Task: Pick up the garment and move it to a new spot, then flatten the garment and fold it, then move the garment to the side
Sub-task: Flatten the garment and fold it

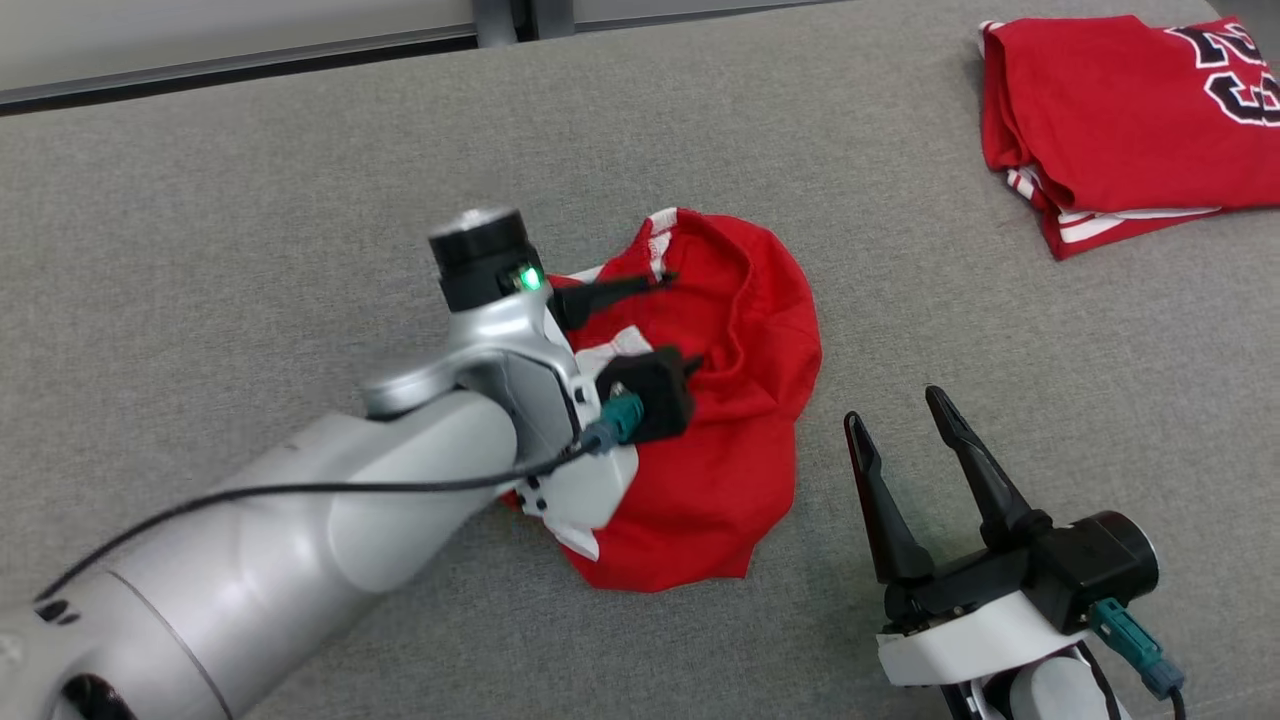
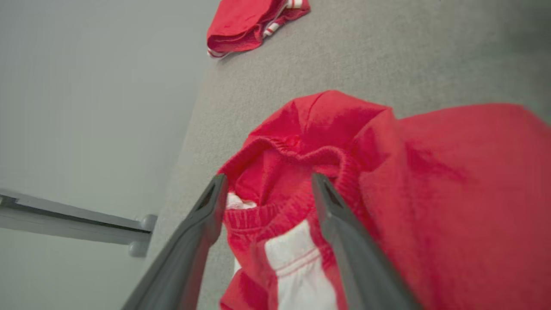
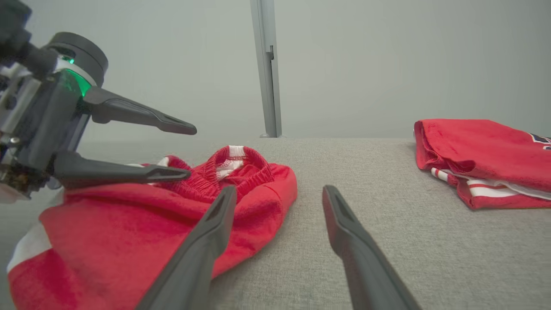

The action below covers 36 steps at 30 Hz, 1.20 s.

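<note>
We take this as the first pick-up. The crumpled red garment with white side stripes and a gathered elastic waistband (image 1: pixel 730 400) lies in a heap near the middle of the grey fabric-covered table (image 1: pixel 300 200), well apart from the folded red jersey with white trim (image 1: pixel 1120 110) at the far right. Our left gripper (image 1: pixel 688 320) is over the heap with its jaws spread wide and holding nothing. In the left wrist view its fingers (image 2: pixel 215 202) straddle the waistband, and from the right wrist view the lower one seems to lie on or just above the cloth, though we cannot tell which. Our right gripper (image 1: pixel 893 407) hovers just beside the heap's right edge, also wide open and empty. To do this well, we judge we should push the left jaws deeper so the thick elastic band sits between them, then close on that band, since it should hold better than a loose fold. The heap's long axis seems to run away from us. The waistband opening is at the far end, turned slightly to our left, and the leg ends are bunched nearest us.
</note>
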Motion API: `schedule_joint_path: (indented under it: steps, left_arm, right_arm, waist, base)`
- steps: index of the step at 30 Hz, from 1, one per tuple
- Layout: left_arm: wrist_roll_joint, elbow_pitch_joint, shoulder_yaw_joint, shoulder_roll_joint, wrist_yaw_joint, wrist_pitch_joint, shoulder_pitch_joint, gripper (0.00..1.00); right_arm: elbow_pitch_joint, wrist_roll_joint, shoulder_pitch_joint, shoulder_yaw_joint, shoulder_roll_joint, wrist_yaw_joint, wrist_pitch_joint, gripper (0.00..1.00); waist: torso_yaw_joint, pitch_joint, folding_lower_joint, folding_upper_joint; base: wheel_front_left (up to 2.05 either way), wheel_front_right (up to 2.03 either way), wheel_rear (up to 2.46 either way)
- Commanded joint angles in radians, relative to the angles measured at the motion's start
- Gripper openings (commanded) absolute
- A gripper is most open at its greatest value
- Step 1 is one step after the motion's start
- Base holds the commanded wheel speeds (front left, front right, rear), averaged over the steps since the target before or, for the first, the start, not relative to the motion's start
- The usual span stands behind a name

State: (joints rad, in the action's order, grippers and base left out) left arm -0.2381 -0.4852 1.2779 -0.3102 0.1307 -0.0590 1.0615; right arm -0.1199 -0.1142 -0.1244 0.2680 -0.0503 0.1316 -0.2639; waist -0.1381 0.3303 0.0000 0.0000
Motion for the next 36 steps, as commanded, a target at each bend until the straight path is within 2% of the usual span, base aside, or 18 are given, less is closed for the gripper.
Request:
schedule_joint_path:
  steps: [1,6,11,12,13,14,18,23,28,32,36]
  left_arm:
    - [-0.001,0.009,0.004,0.0,-0.001,0.007,-0.037,1.0]
    - [0.007,0.076,0.004,-0.023,-0.001,0.095,-0.11,1.0]
    - [0.0,0.149,0.002,-0.081,-0.001,0.173,-0.116,1.0]
    - [-0.004,0.156,0.003,-0.089,-0.001,0.178,-0.115,0.86]
    - [-0.015,0.16,0.003,-0.094,-0.001,0.177,-0.111,0.38]
    - [-0.028,0.16,0.002,-0.099,-0.001,0.172,-0.107,0.0]
    - [-0.148,0.127,0.002,-0.103,-0.001,0.121,-0.091,0.0]
    - [-0.35,0.058,-0.011,-0.103,-0.001,-0.022,-0.098,0.0]
    - [-0.598,-0.014,-0.126,-0.08,-0.001,-0.139,-0.194,0.0]
    - [-0.737,-0.032,-0.197,-0.081,-0.001,-0.163,-0.26,0.0]
    - [-0.878,-0.03,-0.283,-0.106,-0.001,-0.182,-0.346,0.0]
  right_arm:
    - [0.001,-0.005,-0.008,0.0,-0.001,-0.002,-0.001,1.0]
    - [0.005,-0.017,-0.017,0.004,-0.001,-0.002,-0.001,1.0]
    - [0.008,-0.02,-0.022,0.002,-0.001,-0.002,-0.001,1.0]
    - [0.008,-0.019,-0.021,0.0,-0.001,-0.002,-0.001,1.0]
    - [0.008,-0.018,-0.019,-0.003,-0.001,-0.002,-0.001,1.0]
    - [0.007,-0.018,-0.016,-0.007,-0.001,-0.002,-0.001,1.0]
    - [0.005,-0.013,-0.002,-0.018,-0.001,-0.002,-0.001,1.0]
    - [0.0,-0.001,0.016,-0.033,-0.001,-0.002,-0.001,1.0]
    - [-0.008,0.011,0.032,-0.04,-0.001,-0.002,-0.001,1.0]
    - [-0.013,0.014,0.042,-0.042,-0.001,-0.002,-0.001,1.0]
    - [-0.017,0.021,0.053,-0.046,-0.002,-0.002,-0.001,1.0]
  waist:
    - [-0.014,0.01,0.0,0.0]
    - [-0.024,0.02,0.0,0.0]
    - [-0.02,0.022,0.0,0.0]
    - [-0.018,0.021,0.0,0.0]
    - [-0.013,0.02,0.0,0.0]
    - [-0.008,0.016,0.0,0.0]
    - [0.019,-0.003,0.0,0.0]
    - [0.064,-0.037,0.0,0.0]
    - [0.114,-0.074,0.0,0.0]
    - [0.145,-0.09,0.0,0.0]
    - [0.187,-0.112,0.0,0.0]
  base:
    - [0.0,0.0,0.0]
    - [0.0,0.0,0.0]
    - [0.0,0.0,0.0]
    - [0.0,0.0,0.0]
    - [0.0,0.0,0.0]
    - [0.0,0.0,0.0]
    - [0.0,0.0,0.0]
    - [0.0,0.0,0.0]
    - [0.0,0.0,0.0]
    - [0.0,0.0,0.0]
    - [0.0,0.0,0.0]
